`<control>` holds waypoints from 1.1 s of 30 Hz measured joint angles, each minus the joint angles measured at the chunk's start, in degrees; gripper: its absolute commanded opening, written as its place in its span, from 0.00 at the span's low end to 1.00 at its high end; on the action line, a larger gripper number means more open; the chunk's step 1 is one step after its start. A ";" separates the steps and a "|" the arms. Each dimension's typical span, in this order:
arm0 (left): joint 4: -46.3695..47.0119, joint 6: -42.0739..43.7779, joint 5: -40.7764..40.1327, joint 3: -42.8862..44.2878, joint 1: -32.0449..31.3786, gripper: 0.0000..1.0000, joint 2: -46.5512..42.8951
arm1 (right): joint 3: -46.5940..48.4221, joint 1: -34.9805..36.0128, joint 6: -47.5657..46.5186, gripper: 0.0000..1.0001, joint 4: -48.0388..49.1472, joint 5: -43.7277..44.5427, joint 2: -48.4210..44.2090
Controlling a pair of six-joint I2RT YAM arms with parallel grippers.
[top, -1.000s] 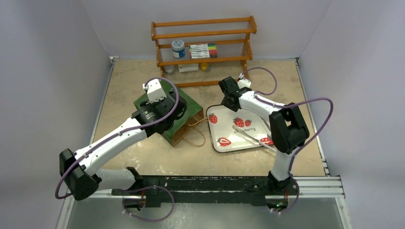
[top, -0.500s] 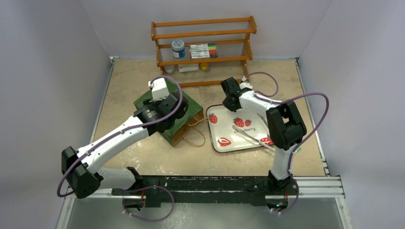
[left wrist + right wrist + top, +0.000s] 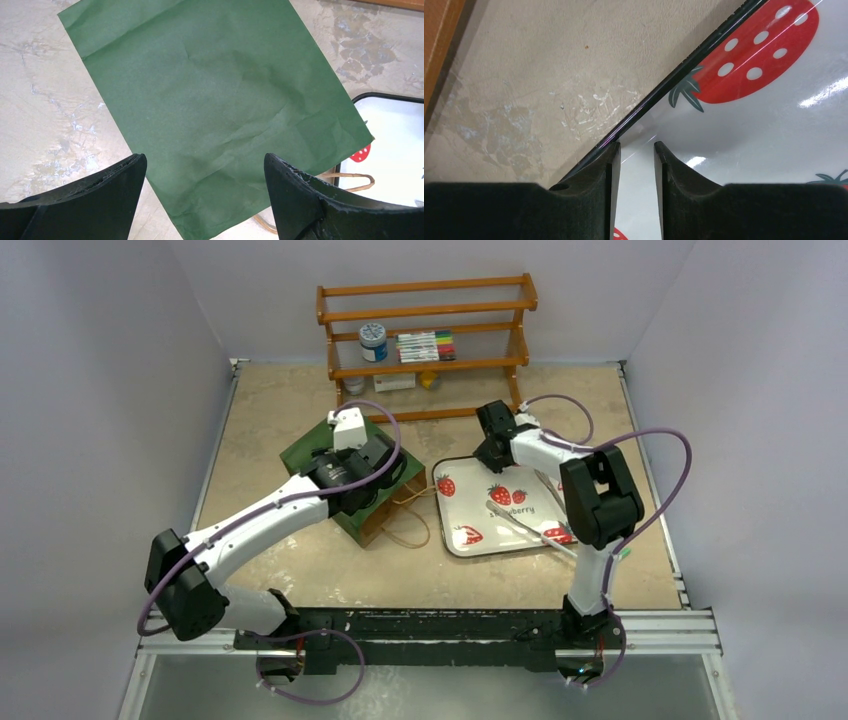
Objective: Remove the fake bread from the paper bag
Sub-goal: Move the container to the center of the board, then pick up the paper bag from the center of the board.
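"Beige mottled worktop point(image 3: 290, 570), grey walls all round. How do the jaws stand?"

"Through my left wrist camera, the left jaws are spread wide with nothing between them. They hang above the dark green paper bag point(image 3: 215, 115), which lies flat on the worktop. The right jaws are only a narrow slit apart and grip nothing. They sit low at the black-edged far rim of the white tray printed with red strawberries point(image 3: 749, 150)."

"And further out?"

"From overhead I see the bag just left of the tray, its thin tan string handles point(image 3: 405, 530) pointing towards it. A long thin silvery utensil point(image 3: 520, 525) lies on the tray. I can't make out the fake bread in any view. An orange-brown wooden rack point(image 3: 425, 310) stands at the far edge."
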 measured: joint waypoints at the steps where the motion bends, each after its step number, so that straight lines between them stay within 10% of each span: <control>1: 0.00 0.00 -0.02 0.00 0.00 0.88 0.37 | 0.09 -0.33 -0.09 0.34 0.15 -0.28 0.09; 33: -3.54 7.19 2.97 6.03 -8.26 0.94 9.75 | 12.81 -4.35 -6.12 0.37 4.00 -2.43 10.08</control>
